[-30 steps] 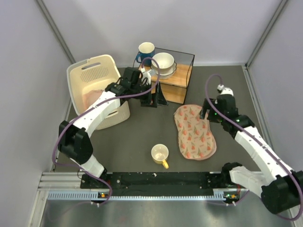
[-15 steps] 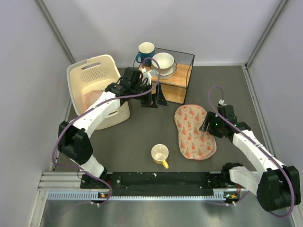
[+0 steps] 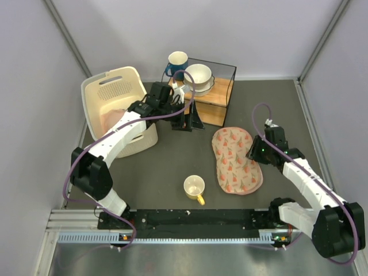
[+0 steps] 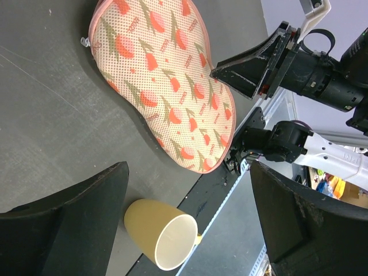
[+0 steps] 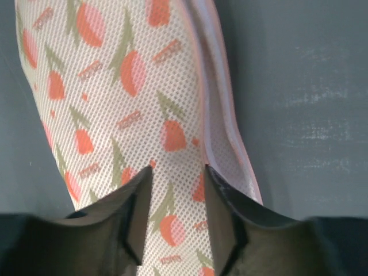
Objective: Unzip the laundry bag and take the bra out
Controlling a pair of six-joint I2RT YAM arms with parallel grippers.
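The laundry bag (image 3: 236, 161) lies flat on the dark table, beige-pink mesh with red-orange prints and pink trim. It also shows in the left wrist view (image 4: 167, 80) and fills the right wrist view (image 5: 115, 86). My right gripper (image 3: 255, 150) is open just above the bag's right edge, its jaws (image 5: 177, 171) a short gap apart beside the pink trim. My left gripper (image 3: 190, 119) is wide open and empty (image 4: 188, 169), raised by the wooden box. No bra shows plainly. A peach-pink lump (image 3: 112, 118) lies in the basket; I cannot tell what it is.
A cream laundry basket (image 3: 95, 98) stands at the back left. A blue mug (image 3: 177, 60) and a white bowl (image 3: 198, 75) stand at a black-framed wooden box (image 3: 221, 100). A yellow mug (image 3: 194, 188) stands left of the bag, also in the left wrist view (image 4: 164, 241).
My right gripper has moved toward the near side and down onto the bag's right edge. The left arm and the bag have not moved.
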